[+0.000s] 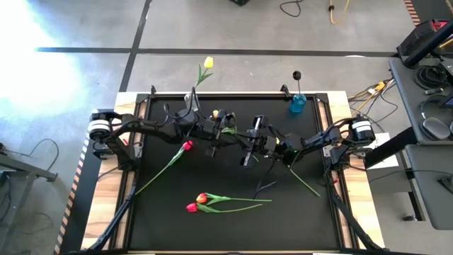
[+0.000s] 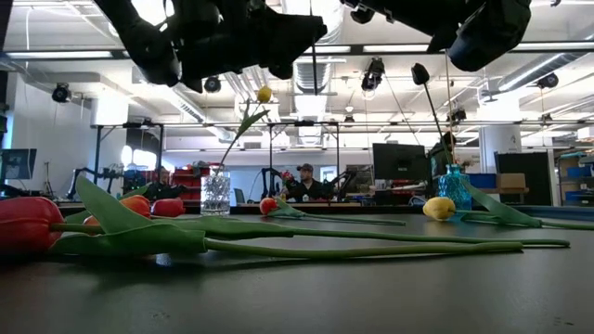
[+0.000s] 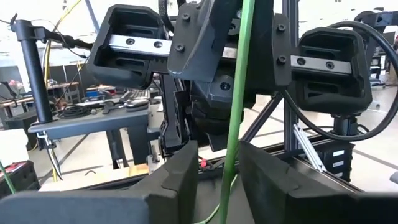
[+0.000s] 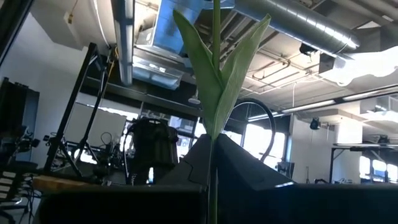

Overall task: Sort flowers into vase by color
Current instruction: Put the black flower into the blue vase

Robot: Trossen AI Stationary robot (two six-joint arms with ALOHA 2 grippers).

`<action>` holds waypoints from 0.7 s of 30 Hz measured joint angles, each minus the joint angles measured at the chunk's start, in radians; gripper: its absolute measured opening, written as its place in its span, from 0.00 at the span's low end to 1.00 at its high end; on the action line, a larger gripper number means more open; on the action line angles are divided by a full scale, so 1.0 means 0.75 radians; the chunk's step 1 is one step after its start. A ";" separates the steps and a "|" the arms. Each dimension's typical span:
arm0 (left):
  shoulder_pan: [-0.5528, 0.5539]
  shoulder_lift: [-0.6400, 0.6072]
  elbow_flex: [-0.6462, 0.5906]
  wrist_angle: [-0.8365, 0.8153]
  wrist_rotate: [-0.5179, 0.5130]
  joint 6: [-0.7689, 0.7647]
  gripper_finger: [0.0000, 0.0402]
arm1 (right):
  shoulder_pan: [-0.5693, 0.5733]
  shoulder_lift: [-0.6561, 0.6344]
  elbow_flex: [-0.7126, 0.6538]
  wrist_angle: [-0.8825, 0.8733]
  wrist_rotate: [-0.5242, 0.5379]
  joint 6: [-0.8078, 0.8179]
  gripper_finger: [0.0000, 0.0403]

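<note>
Flowers [image 1: 187, 145] lie mostly loose on the mat [image 1: 163, 227], in front of the clear vase [image 1: 191, 95]. A red one is just in front of it. An orange and a red pair [image 1: 197, 203] lie farther forward, near the mat's front edge, probably waiting to be picked up by colour.

Both arms reach in from the sides and meet over the mat, in front of the clear vase and a little toward the blue vase [image 1: 297, 105]. They face each other low and level, which looks like a handover.

The right gripper [image 4: 214, 140] has its fingers pinched together on a green stem [image 4: 214, 180], and the leaf rises straight above them. The left gripper [image 3: 219, 149] has its fingers set narrowly around the same stem with a gap on either side, so it is bracketing the stem rather than clamping it. This is likely a re-grip to get the stem upright for a vase. I cannot tell the colour of this flower's head.

A yellow tulip [image 1: 207, 62] already stands in the clear vase. A dark one [image 1: 296, 74] stands in the blue vase, off to the side along the mat's back edge.
</note>
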 joint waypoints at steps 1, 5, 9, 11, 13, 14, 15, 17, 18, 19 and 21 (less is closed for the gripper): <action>-0.001 0.000 0.000 -0.003 0.001 0.000 0.21 | 0.000 0.000 0.000 -0.006 0.000 0.000 0.03; 0.000 -0.004 -0.010 -0.002 -0.001 -0.001 0.05 | 0.000 0.001 -0.001 -0.037 0.053 0.000 0.03; 0.000 -0.004 -0.020 -0.017 -0.036 -0.011 0.02 | 0.001 -0.006 -0.001 -0.097 0.200 -0.008 0.03; 0.004 -0.004 -0.028 -0.024 -0.047 -0.015 0.01 | 0.001 -0.032 0.000 -0.177 0.314 -0.033 0.03; 0.009 -0.004 -0.033 -0.049 -0.076 -0.013 0.01 | 0.001 -0.067 0.001 -0.284 0.404 -0.056 0.04; 0.009 -0.004 -0.034 -0.069 -0.096 -0.007 0.01 | 0.001 -0.091 0.001 -0.359 0.442 -0.055 0.04; 0.011 -0.004 -0.035 -0.085 -0.108 0.001 0.00 | 0.001 -0.112 0.001 -0.425 0.468 -0.047 0.06; 0.014 -0.004 -0.035 -0.104 -0.119 0.018 0.00 | 0.000 -0.165 0.001 -0.563 0.504 -0.007 0.09; 0.016 -0.005 -0.035 -0.106 -0.120 0.026 0.00 | 0.000 -0.194 0.001 -0.641 0.511 0.021 0.12; 0.017 -0.007 -0.035 -0.105 -0.127 0.029 0.00 | 0.001 -0.221 0.002 -0.720 0.513 0.050 0.15; 0.021 -0.009 -0.035 -0.103 -0.132 0.034 0.00 | 0.001 -0.281 0.012 -0.903 0.511 0.120 0.21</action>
